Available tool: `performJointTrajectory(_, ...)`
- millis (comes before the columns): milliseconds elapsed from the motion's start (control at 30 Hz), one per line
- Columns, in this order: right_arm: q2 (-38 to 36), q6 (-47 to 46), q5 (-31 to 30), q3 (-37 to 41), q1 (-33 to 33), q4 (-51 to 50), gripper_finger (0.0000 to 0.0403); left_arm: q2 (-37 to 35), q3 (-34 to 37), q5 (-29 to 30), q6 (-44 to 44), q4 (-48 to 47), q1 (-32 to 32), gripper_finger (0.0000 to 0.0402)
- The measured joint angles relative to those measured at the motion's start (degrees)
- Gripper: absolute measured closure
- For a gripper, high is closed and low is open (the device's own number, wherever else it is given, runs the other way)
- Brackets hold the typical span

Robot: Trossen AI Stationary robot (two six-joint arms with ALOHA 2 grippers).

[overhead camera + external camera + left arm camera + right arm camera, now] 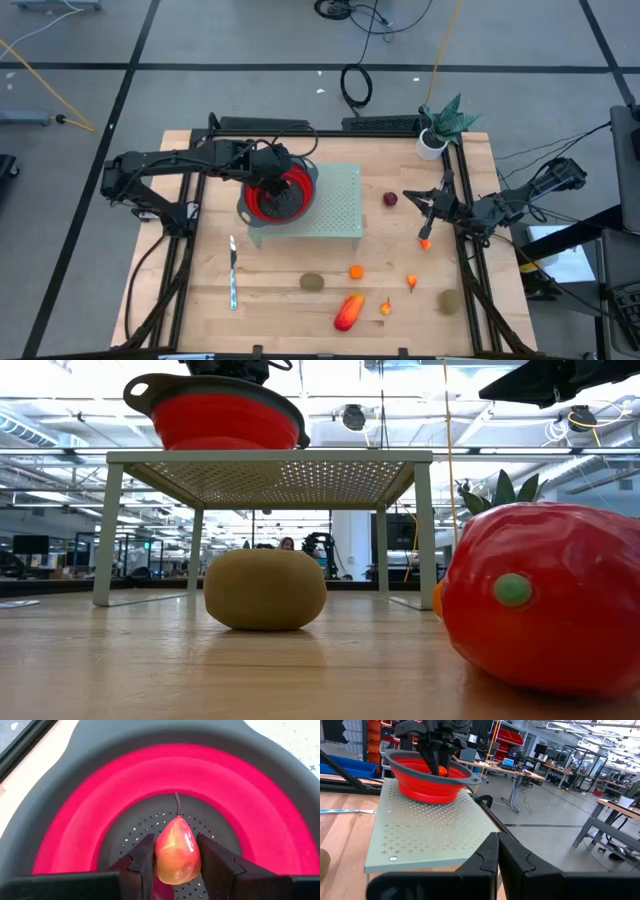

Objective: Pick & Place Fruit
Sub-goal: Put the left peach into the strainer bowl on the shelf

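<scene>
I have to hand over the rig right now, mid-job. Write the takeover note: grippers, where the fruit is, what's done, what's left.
Left gripper: inside the red bowl on the perforated stand, shut on a pear-shaped fruit, not yet released.
Right gripper: shut, empty, waiting near the table's right edge.
Still on the table: dark-red fruit, two brown ovals, long red-orange piece, small orange pieces.
Knife stays.
Left: release, then collect the rest.

A red-yellow pear [177,851] lies over the red bowl [100,820]'s grey, dot-perforated bottom.
</scene>
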State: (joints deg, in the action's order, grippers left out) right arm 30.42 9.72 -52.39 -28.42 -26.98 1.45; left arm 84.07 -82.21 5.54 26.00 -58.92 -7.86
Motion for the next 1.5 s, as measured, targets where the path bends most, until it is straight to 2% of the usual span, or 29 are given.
performJointTrajectory(267,0.0,0.0,0.0,0.0,0.0,0.0,0.0403,0.0,0.0,0.5,-0.4,-2.8,0.0,0.0277)
performJointTrajectory(900,0.0,0.0,0.0,0.0,0.0,0.0,0.0403,0.0,0.0,3.5,-2.0,-2.9,0.0,0.0277)
performJointTrajectory(1500,0.0,0.0,0.0,0.0,0.0,0.0,0.0403,0.7,0.0,3.5,-3.2,-2.5,-1.4,0.0277)
